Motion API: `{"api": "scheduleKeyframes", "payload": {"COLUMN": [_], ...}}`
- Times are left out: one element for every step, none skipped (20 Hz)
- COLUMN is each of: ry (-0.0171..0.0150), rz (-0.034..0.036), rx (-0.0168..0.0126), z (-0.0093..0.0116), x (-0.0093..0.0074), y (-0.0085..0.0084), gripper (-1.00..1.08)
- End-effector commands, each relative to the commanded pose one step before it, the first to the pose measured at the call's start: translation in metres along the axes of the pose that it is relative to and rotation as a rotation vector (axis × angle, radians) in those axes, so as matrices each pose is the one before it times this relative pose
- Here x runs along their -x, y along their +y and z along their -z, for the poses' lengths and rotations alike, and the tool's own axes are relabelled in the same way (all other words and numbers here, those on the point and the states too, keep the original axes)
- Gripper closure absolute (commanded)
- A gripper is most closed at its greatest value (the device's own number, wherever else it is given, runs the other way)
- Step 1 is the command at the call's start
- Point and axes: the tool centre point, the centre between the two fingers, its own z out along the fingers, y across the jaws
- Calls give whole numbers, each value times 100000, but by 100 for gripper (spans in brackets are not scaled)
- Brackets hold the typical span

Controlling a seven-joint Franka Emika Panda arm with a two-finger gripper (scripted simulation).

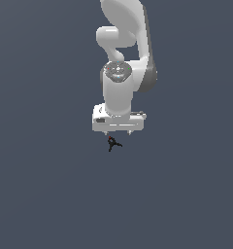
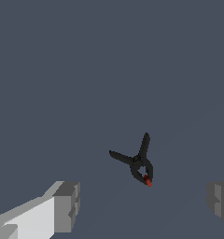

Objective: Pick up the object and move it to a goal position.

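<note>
Two thin black prongs fan out from a small knot of a body on the object (image 2: pixel 139 164), with a red spot at the opposite tip; it reads like a miniature spring clamp. In the wrist view it sits a little below and right of the frame's centre, lying flat on the plain dark grey ground (image 2: pixel 86 70). In the exterior view it is a speck just below the middle of the frame (image 1: pixel 112 143), directly under the white hand.

My guess is that it is very light and stiff, probably hard plastic, with smooth narrow limbs that could skid or pivot out from between flat pads. The prongs look too thin and splayed to trap reliably. The compact dark body near the red tip seems the better place to take hold, with the pads closing across its short width so the prongs stick out freely to the side.

Gripper (image 2: pixel 143 205) jaws stand wide apart: one grey fingertip (image 2: pixel 67 205) shows in the lower left of the wrist view and the other at the lower right edge, with the object lying in the gap but closer to frame centre than the pads. Neither pad touches it. No goal marker is visible in either view
</note>
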Motion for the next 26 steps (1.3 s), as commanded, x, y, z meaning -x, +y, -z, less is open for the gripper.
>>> {"api": "scheduleKeyframes", "payload": {"ry": [0, 17, 50, 82, 113, 145, 148, 113, 78, 44, 11, -20, -20, 7, 21, 26, 29, 31, 35, 38, 43, 49, 54, 58, 63, 68], "rz": [0, -118, -367, -602, -835, -1074, -1118, -878, -634, -388, -138, 153, 316, 331, 424, 568, 729, 880, 1036, 1180, 1310, 1448, 1587, 1735, 1887, 2037], "rx": [0, 12, 32, 51, 69, 85, 84, 62, 41, 21, 4, -10, -5, 16, 29, 37, 43, 49, 54, 59, 63, 67, 70, 71, 71, 70], "z": [0, 28, 83, 137, 191, 246, 257, 203, 147, 90, 31, -34, -73, -76, -98, -130, -166, -200, -234, -266, -294, -324, -353, -383, -414, -443], "x": [0, -11, -33, -55, -76, -97, -100, -79, -57, -34, -10, 13, 24, 17, 18, 25, 34, 43, 52, 62, 70, 80, 90, 102, 114, 127], "y": [1, 58, 184, 300, 413, 525, 537, 410, 285, 162, 46, -72, -85, -7, 26, 29, 21, 17, 11, 10, 12, 15, 15, 11, 5, 0], "gripper": [-92, -92, -92, -92, -92, -92, -92, -92, -92, -92, -92, -92, -92, -92, -92, -92, -92, -92, -92, -92, -92, -92, -92, -92, -92, -92]}}
